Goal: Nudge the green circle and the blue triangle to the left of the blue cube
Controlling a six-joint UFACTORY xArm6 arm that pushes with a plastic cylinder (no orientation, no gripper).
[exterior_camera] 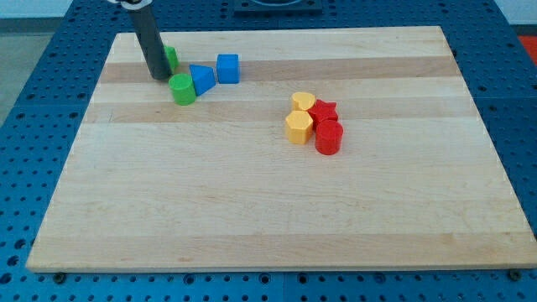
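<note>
Up near the far left corner of the wooden tabletop, my tip rests on the wood; the rod rises straight up from it and leaves the view at the top edge; there are no fingers on this rod, so nothing is held or clamped. Just right of the rod, and partly hidden behind it, sits a second green block, whose shape I cannot make out. The green circle lies just below and to the right of my tip, close to it but with a sliver of wood between; it is round, so it has no long axis to speak of. The blue triangle touches the green circle on its right side; its narrow end points toward the view's left and its long axis runs roughly left to right. The blue cube stands just right of the triangle, slightly nearer the far edge, very close or touching. Well apart, right of the tabletop's middle, four blocks cluster together: a yellow heart, a yellow hexagon, a red star and a red cylinder.
</note>
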